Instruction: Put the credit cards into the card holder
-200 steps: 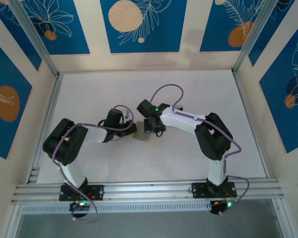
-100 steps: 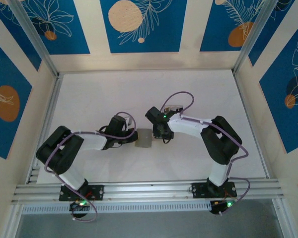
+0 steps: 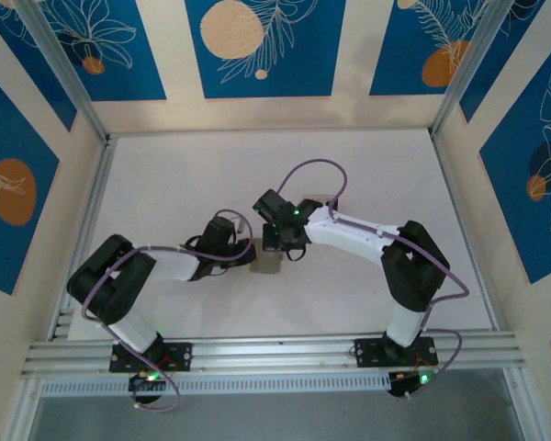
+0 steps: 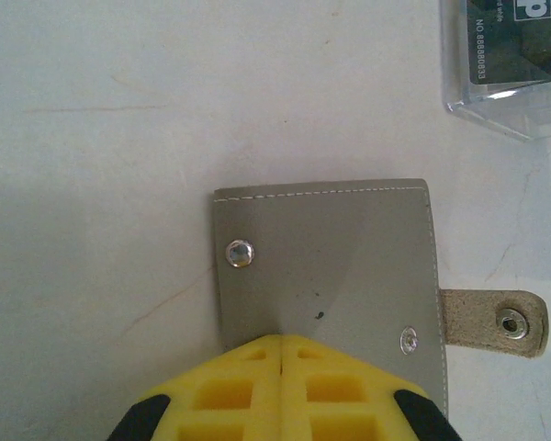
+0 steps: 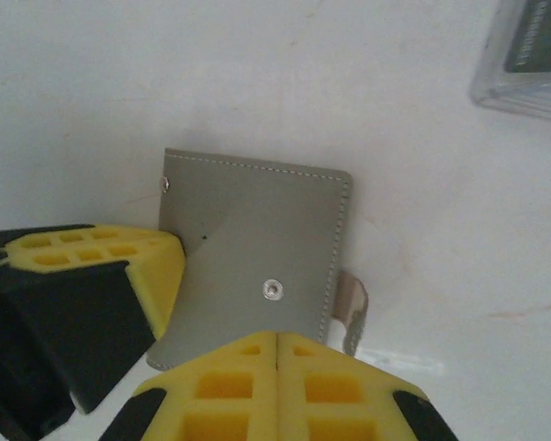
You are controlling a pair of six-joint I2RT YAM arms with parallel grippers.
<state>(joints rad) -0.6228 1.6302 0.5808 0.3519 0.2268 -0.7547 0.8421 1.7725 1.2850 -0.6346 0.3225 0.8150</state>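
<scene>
Left wrist: I see my left gripper (image 4: 282, 354) clenched shut over the 6 o'clock edge of the card holder (image 4: 326, 257), credit cards (image 4: 512, 41) at 1 o'clock. Likewise clenched over it, my right gripper (image 5: 277, 342).

Card holder (image 4: 326, 262) is seen in grey, with pale stitching and silver snaps. Left claw (image 4: 282, 354) and right claw (image 5: 277, 342) are moulded yellow, backed in black. Table (image 3: 193, 175) is finished white. Beside the card holder, a dark credit card (image 4: 500, 37) is printed white.
</scene>
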